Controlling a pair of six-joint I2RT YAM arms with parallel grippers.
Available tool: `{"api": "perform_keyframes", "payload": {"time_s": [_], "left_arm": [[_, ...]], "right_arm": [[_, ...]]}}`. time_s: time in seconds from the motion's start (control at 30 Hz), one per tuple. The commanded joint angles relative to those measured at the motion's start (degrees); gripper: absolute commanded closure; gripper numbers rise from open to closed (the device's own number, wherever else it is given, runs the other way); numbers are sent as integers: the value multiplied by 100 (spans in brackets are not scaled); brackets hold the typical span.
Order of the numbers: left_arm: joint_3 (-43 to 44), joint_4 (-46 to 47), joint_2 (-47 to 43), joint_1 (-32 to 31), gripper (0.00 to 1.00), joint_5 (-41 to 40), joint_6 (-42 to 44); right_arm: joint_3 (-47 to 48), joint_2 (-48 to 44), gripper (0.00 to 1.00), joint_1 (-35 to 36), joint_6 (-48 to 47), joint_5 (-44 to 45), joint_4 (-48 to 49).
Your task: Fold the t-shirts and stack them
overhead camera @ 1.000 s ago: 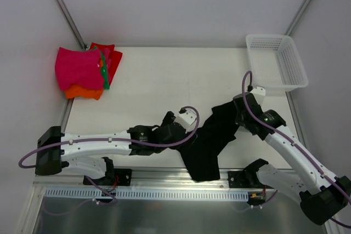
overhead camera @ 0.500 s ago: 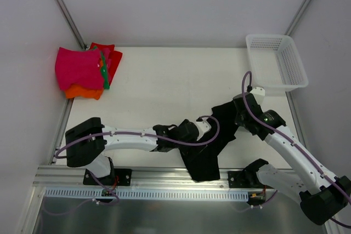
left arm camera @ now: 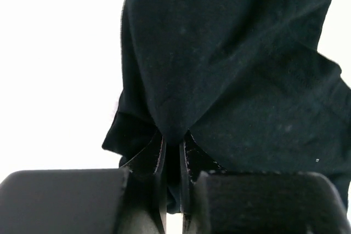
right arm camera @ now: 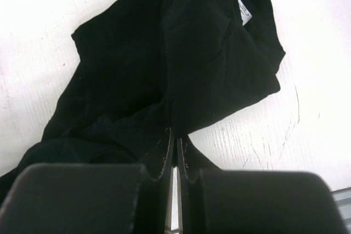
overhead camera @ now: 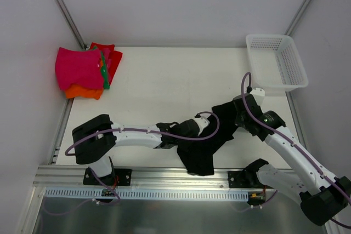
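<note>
The black t-shirt point(overhead camera: 202, 160) is bunched on the surface point(overhead camera: 164, 89) near the front edge, right of centre, well apart from the folded stack point(overhead camera: 85, 72) in the far left corner. One fold is clenched in the left pincer point(left arm camera: 173, 142), another in the right pincer point(right arm camera: 174, 135). For spreading, both grips are best drawn apart evenly, so the cloth is tensioned without slipping.

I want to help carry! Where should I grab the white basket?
Probably by the near short rim of the basket, coming from above. It stands upright and open, and a flat lip runs round the top, which looks easy to pinch.
</note>
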Motion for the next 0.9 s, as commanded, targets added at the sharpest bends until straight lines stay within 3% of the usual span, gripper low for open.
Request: {"api": "perform_keyframes", "payload": {"time_s": [0.0,0.2,0.4,0.53,0.87], "left_arm": [[48,-21,-355,35,100,-631,-199],[92,-845,-1250,-9,100,-1500,-700],[232,-2014,-2823,-62,100,-2642,-806],[373,-2516,-3754,-53,88,-3057,-727],[882,-3431,-4802,-44,81,-4226,-639]], "right_arm": [[-37,-107,100,-53,-85,39,93],[-55,-46,100,-88,-112,12,120],[-81,-72,99,-184,-165,12,146],[-90,-72,100,-263,-200,-23,173],[-37,-46,100,-334,-261,-67,173]]}}
